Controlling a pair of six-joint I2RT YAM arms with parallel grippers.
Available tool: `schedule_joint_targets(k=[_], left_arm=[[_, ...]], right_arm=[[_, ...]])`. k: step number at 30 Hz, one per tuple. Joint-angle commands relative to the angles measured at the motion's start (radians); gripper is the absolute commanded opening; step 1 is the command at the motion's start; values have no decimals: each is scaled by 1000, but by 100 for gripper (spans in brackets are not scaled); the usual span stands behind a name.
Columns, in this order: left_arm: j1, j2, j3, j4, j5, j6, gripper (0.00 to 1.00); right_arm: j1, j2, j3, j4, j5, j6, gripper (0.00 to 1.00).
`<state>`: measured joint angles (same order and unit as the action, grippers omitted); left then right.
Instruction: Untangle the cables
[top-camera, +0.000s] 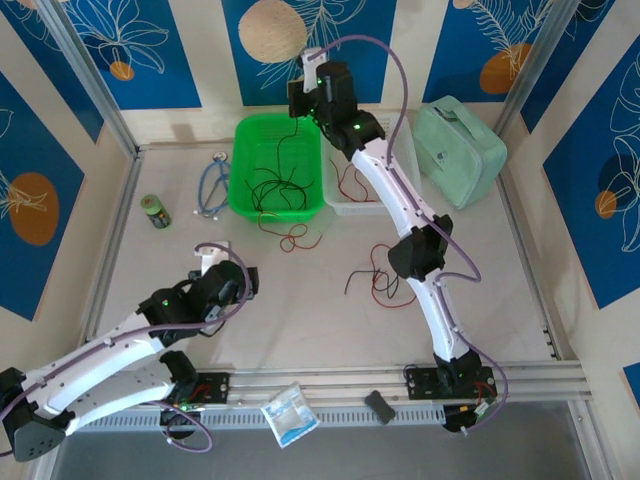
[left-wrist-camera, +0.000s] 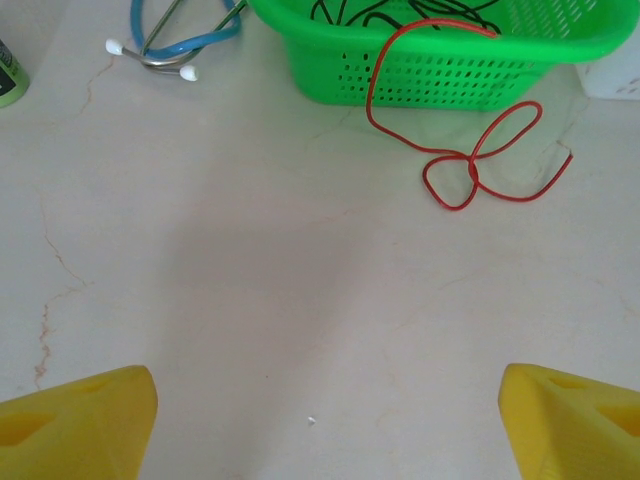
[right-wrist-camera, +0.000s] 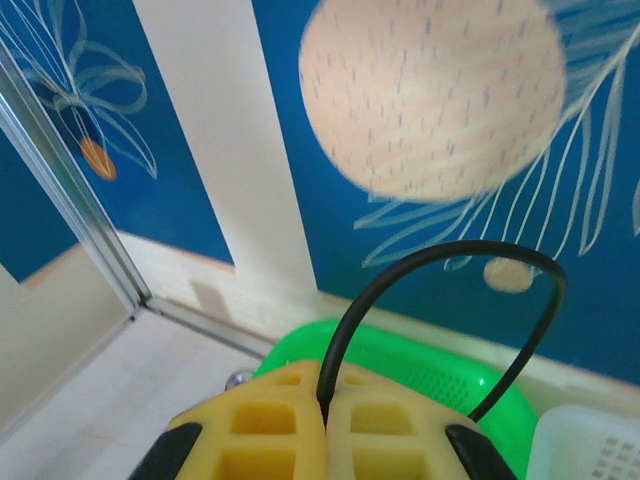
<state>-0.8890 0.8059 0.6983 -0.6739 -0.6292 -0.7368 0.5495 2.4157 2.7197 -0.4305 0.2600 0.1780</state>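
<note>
The left gripper (left-wrist-camera: 320, 425) hangs low over the bare table (left-wrist-camera: 250, 300), its yellow fingers (left-wrist-camera: 75, 415) spread wide with nothing between them; near the left wall a small green container (top-camera: 153, 211) stands upright; just to its right a blue-tubed stethoscope (top-camera: 212, 187) lies close beside the left wall of the green basket (top-camera: 238, 150); inside the basket lies a loose heap of black cables (top-camera: 275, 188); a red cable (left-wrist-camera: 470, 165) hangs over the basket's near rim and runs onto the table in two small loops; above the basket's far rim the right gripper (right-wrist-camera: 325, 425) has its yellow fingers pressed together on a black cable (right-wrist-camera: 450, 250), which arches up out of the pinch and down again, and in the top view a thin black strand drops from there into the basket; right of the basket a white tray (top-camera: 350, 210) holds more red cables (top-camera: 352, 185); nearer the arms a red and black tangle (top-camera: 375, 283) lies on the open table beside the right arm's elbow; at far right a mint-green case (top-camera: 455, 150) lies by the wall
</note>
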Motion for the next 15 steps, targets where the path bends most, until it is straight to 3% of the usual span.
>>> schedule_joint_targets(k=[1, 5, 6, 10, 15], left_arm=[[21, 35, 70, -15, 4, 48, 88], [51, 109, 172, -55, 42, 87, 89], [62, 132, 201, -62, 62, 99, 88], [101, 214, 302, -72, 136, 143, 88], [157, 278, 378, -34, 242, 166, 88]], right_arm=[[7, 120, -2, -81, -45, 44, 0], [7, 201, 54, -185, -97, 78, 6], [6, 207, 51, -205, -109, 88, 11], [0, 193, 31, -264, -149, 119, 48], [0, 124, 25, -328, -157, 103, 67]])
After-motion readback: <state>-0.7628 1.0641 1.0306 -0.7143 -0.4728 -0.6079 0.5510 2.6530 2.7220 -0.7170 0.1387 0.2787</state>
